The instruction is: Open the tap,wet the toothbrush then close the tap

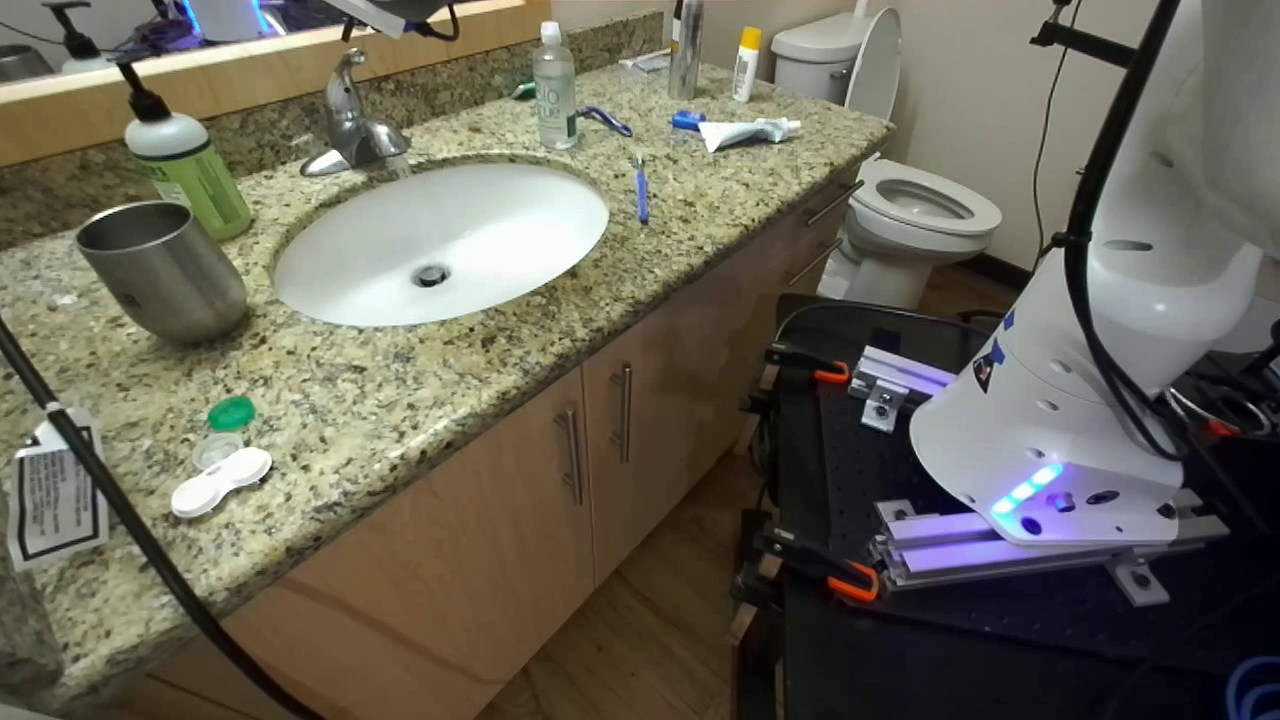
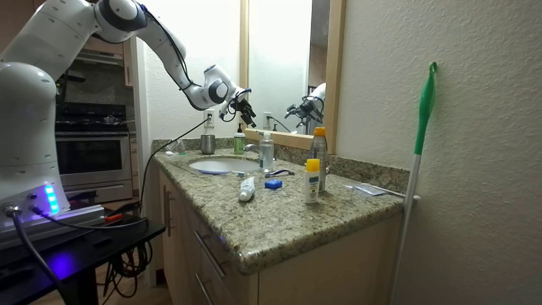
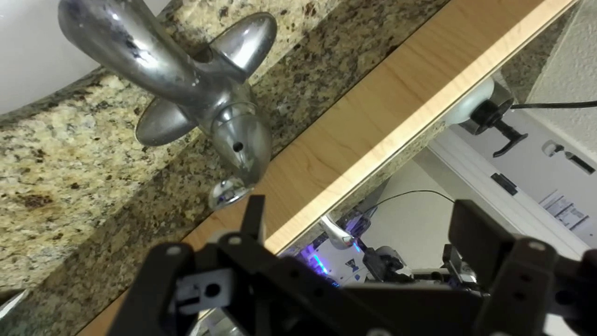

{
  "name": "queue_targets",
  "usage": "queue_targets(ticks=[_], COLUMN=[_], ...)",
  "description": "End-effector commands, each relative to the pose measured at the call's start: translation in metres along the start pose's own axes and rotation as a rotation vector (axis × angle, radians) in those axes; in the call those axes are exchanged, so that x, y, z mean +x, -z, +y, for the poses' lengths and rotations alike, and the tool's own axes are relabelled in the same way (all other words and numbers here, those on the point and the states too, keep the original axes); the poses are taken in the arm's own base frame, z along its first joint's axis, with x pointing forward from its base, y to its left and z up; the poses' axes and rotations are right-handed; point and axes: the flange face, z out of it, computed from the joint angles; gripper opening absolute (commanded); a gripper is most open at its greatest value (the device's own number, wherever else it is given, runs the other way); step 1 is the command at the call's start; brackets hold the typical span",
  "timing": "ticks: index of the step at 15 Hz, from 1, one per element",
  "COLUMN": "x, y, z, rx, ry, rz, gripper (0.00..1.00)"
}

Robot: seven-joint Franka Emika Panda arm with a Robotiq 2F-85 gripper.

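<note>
Toothbrush (image 1: 642, 195) lies flat on the granite surface (image 1: 420, 400) beside the white basin (image 1: 500, 240), its blue handle toward the front edge and its head toward the wall side. The chrome tap (image 3: 205, 88) stands at the basin's rear rim, short spout pointing over the bowl; in an exterior view a pale streak (image 1: 403, 168) shows below the spout, too faint to tell whether it is running water. The white arm (image 2: 163, 55) reaches across from the front, and its black fingers (image 3: 480, 242) are spread wide, released, above the tap and near the wood-framed mirror (image 2: 279, 55), which repeats them. In the wrist view the tip of the tap's lever (image 3: 227, 192) shows just beside one of them; whether the two touch cannot be told. A clear bottle (image 1: 556, 100) stands upright near the tap, a blue razor (image 1: 607, 121) lying just beside it. Farther along, a crumpled toothpaste tube (image 1: 745, 132) lies next to a small blue box (image 1: 687, 120), and a white bottle (image 1: 744, 72) with a yellow cap stands near a taller metallic can (image 1: 686, 55). On the opposite side of the tap are a green soap bottle (image 1: 200, 180) with a black pump and, just beside it, a steel cup (image 1: 165, 275). Nearer the front edge lie a green cap (image 1: 231, 412) and a white lens case (image 1: 222, 482).
</note>
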Motion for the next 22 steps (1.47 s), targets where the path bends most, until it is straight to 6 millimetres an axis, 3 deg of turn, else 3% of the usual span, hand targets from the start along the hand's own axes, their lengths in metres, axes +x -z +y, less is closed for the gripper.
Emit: queue_targets(ticks=[1, 7, 11, 18, 20, 22], x=[0.0, 0.013, 0.012, -0.013, -0.003, 0.021], y=[0.0, -0.008, -0.004, -0.013, -0.007, 0.014], z=[0.0, 0.015, 0.014, 0.007, 0.01, 0.015], rx=[-0.001, -0.03, -0.025, -0.006, 0.012, 0.054], ry=[0.0, -0.046, -0.031, -0.072, -0.106, -0.155], rz=[0.0, 0.018, 0.02, -0.12, -0.085, -0.013], gripper=[1.0, 1.0, 1.0, 1.0, 1.0, 1.0])
